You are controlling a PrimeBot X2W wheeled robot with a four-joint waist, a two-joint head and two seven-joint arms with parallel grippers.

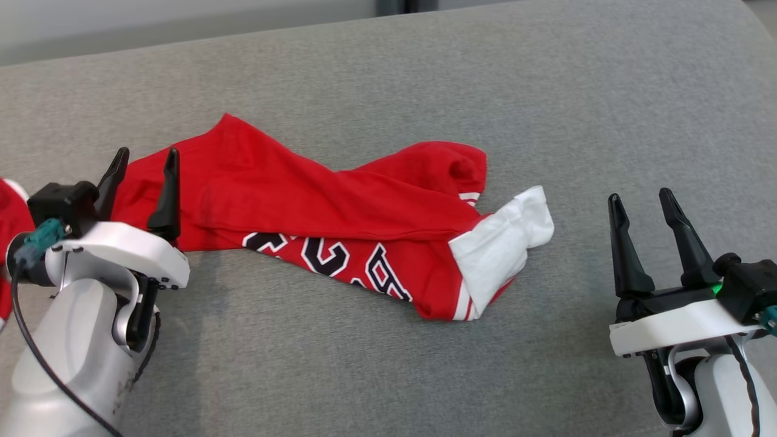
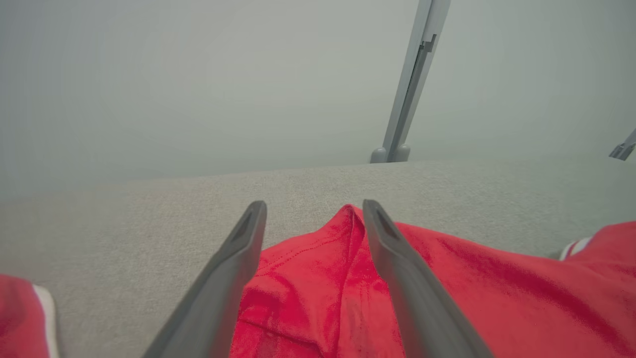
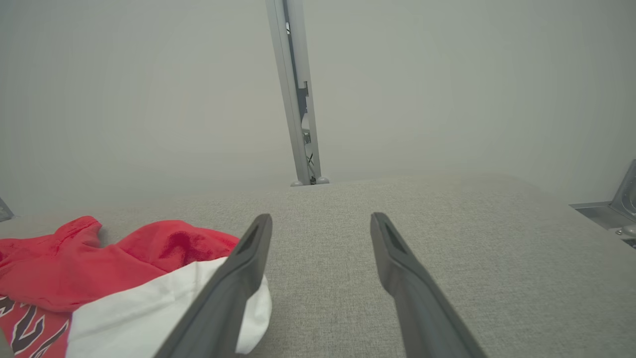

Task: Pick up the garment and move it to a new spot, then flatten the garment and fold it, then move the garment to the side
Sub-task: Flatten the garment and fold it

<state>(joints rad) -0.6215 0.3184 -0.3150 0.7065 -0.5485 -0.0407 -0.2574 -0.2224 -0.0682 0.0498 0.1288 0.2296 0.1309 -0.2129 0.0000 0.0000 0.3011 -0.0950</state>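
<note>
The garment (image 1: 340,218) is a red jersey with black-and-white lettering and a white sleeve, lying crumpled across the grey cushion from the left edge to the middle. My left gripper (image 1: 145,161) is open above its left part, fingers spread with nothing between them. In the left wrist view the garment (image 2: 323,293) lies just beyond and under the open left gripper (image 2: 314,209). My right gripper (image 1: 642,200) is open, apart from the cloth, to the right of the white sleeve. The right wrist view has the garment (image 3: 124,268) at the lower left of the right gripper (image 3: 321,221).
The grey cushioned surface (image 1: 546,91) stretches wide to the back and right. A pale wall and a metal upright post (image 3: 298,99) stand behind its far edge. A metal bracket (image 3: 616,209) sits at the far right.
</note>
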